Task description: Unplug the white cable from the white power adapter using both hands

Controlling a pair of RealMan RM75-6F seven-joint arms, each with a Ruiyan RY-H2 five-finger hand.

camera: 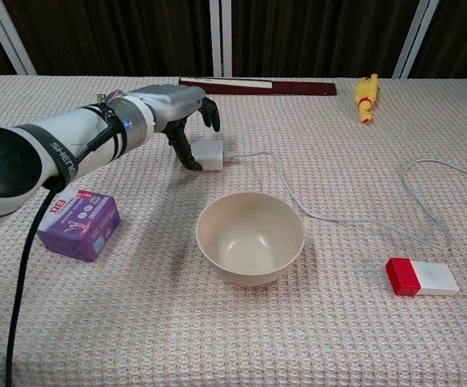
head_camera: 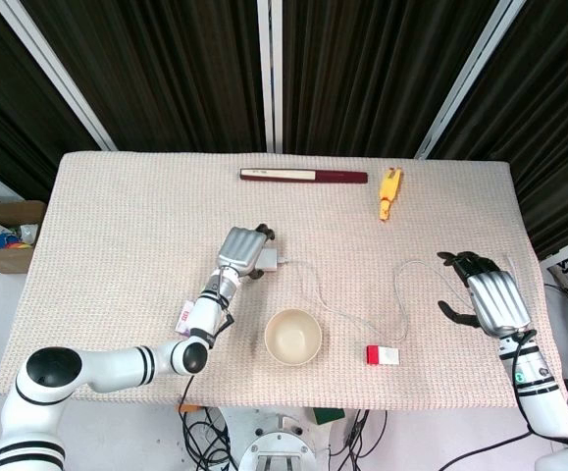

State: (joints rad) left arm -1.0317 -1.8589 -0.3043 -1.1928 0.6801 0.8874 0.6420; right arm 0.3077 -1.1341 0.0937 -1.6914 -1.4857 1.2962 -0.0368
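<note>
- Left robot hand [camera: 181, 113] curled over white power adapter [camera: 210, 154], fingertips touching it; grip unclear.
- White cable [camera: 330, 216] plugged in.
- Right robot hand [head_camera: 488, 294] spread, empty, beside tabletop [head_camera: 117, 216] edge.

A coarse, matt beige woven cloth [camera: 362, 339] covers the bench. The round cream bowl [camera: 251, 238] looks smooth with a faint sheen. The small white power adapter [camera: 210, 154] and thin white cable [camera: 338, 218] look like smooth plastic. The left hand [camera: 168, 109] has a brushed silver metal shell and black fingers. The purple box [camera: 78, 223] looks like glossy printed card.
</note>
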